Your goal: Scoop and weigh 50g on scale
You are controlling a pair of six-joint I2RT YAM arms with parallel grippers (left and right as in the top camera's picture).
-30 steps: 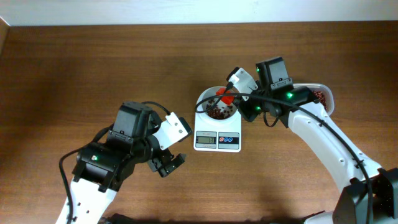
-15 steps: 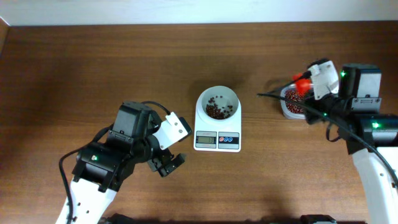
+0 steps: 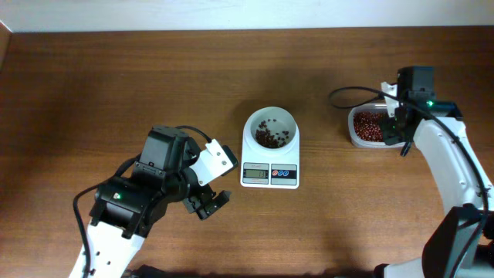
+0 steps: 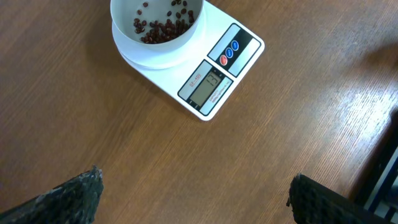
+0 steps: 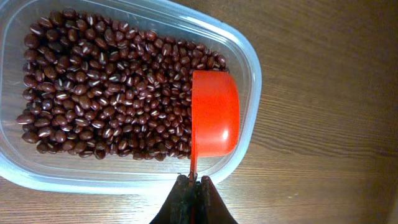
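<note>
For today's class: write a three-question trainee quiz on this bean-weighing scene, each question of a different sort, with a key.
1. True or false: the right gripper is shut on the scoop's handle.
2. The scoop's cup sits over: A the tub; B the scale; C neither.
3. Fill in: the left gripper's jaws stand ____.
Key: 1 true; 2 A; 3 open.

White scale point(image 4: 180, 74), reddish-brown beans point(image 5: 112, 93), orange-red scoop point(image 5: 214, 121), clear tub point(image 5: 37, 171), brown table point(image 3: 116, 85).

A dark brown wood-grain tabletop point(image 3: 116, 85) fills the view under soft, even light, with a pale white strip point(image 3: 231, 14) bordering its far edge.
</note>
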